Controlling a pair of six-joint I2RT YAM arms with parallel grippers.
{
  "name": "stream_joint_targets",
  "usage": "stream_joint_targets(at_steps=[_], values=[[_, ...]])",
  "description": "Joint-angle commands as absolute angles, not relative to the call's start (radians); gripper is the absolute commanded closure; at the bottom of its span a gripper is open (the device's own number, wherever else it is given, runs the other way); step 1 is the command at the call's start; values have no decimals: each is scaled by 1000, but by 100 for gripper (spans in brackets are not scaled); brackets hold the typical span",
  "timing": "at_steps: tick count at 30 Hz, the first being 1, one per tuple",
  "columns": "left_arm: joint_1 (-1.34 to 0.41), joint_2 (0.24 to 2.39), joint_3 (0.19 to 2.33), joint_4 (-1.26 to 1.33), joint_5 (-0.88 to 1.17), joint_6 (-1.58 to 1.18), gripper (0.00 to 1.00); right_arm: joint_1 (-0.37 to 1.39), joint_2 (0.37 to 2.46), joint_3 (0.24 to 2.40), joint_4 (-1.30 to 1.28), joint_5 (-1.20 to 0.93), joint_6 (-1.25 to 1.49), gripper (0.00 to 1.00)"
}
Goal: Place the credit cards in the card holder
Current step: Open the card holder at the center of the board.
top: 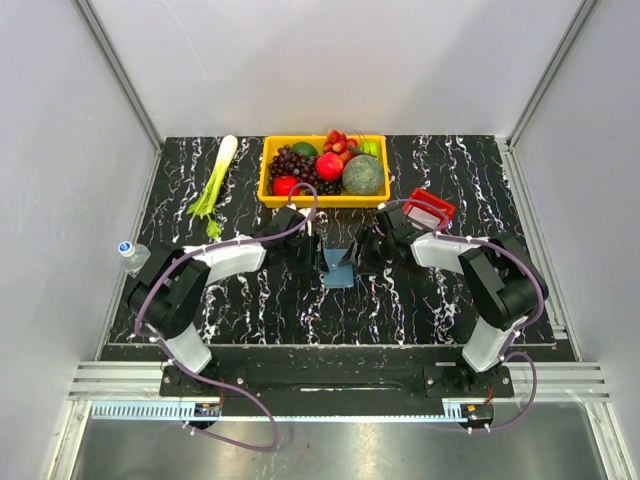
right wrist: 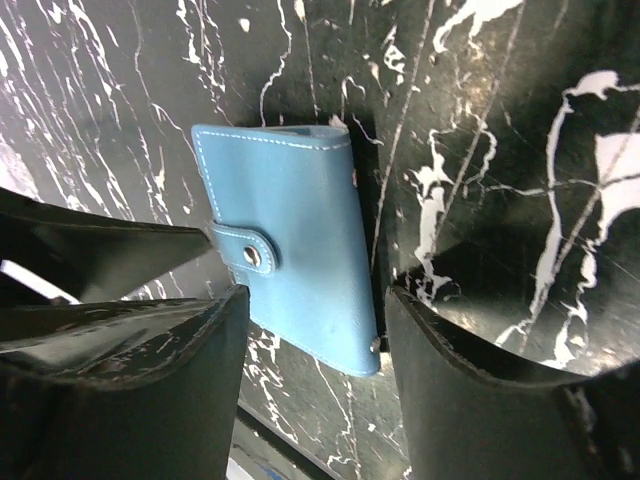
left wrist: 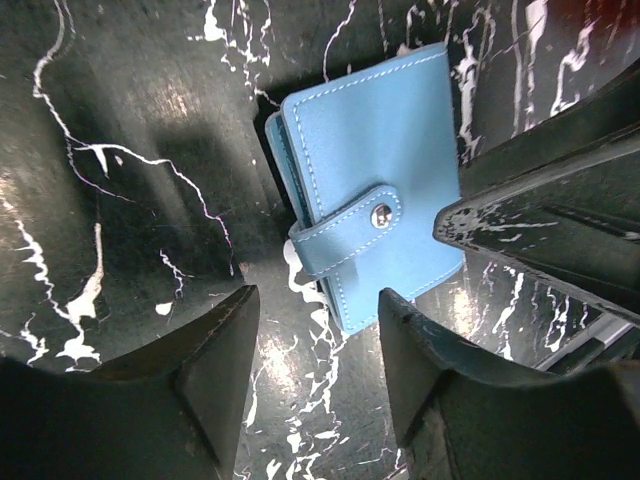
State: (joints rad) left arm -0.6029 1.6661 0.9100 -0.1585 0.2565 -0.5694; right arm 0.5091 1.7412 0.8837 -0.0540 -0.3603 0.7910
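Blue and stitched along its edges, the card holder (left wrist: 370, 170) lies flat and closed a little toward the near edge from the middle of the black, white-veined worktop (top: 420, 300). Its strap (left wrist: 350, 235) wraps over one side and is fastened by a metal snap (left wrist: 381, 215).

Both arms reach inward and meet over it. The left gripper (left wrist: 318, 293) stands with its jaws apart. One end of the card holder sits just beyond the gap, and bare worktop shows between it and one finger, so nothing is clamped.

The right gripper (right wrist: 315, 293) straddles the card holder from the opposite side. The blue cover fills the space between its two fingers, and one corner sits right at a fingertip. Whether the fingers press on the card holder or only hang above it, I cannot tell.

At the middle of the far edge stands a yellow bin (top: 320, 201) of fruit (top: 365, 175). A celery stalk (top: 215, 185) lies toward the far left corner. A red tray (top: 440, 206) sits toward the right edge; the pale content inside is too small to make out. A small bottle (top: 133, 257) stands at the left edge.
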Motion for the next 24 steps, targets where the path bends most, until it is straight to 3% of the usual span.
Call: stream_joint_targets(at_steps=[1, 7, 16, 19, 22, 24], values=[[-611, 1703, 940, -109, 302, -580, 48, 518, 1775, 870, 40, -390, 824, 40], [-618, 1758, 956, -92, 328, -578, 60, 518, 1790, 858, 104, -432, 854, 48], [-623, 1756, 945, -49, 363, -561, 69, 518, 1714, 795, 297, -494, 882, 57], [-624, 1746, 930, -6, 393, -560, 80, 518, 1721, 795, 319, -503, 887, 57], [-624, 1740, 923, 28, 419, -557, 100, 518, 1730, 810, 224, -430, 862, 53], [-624, 1733, 922, 34, 428, -555, 100, 518, 1726, 805, 183, -379, 859, 52]])
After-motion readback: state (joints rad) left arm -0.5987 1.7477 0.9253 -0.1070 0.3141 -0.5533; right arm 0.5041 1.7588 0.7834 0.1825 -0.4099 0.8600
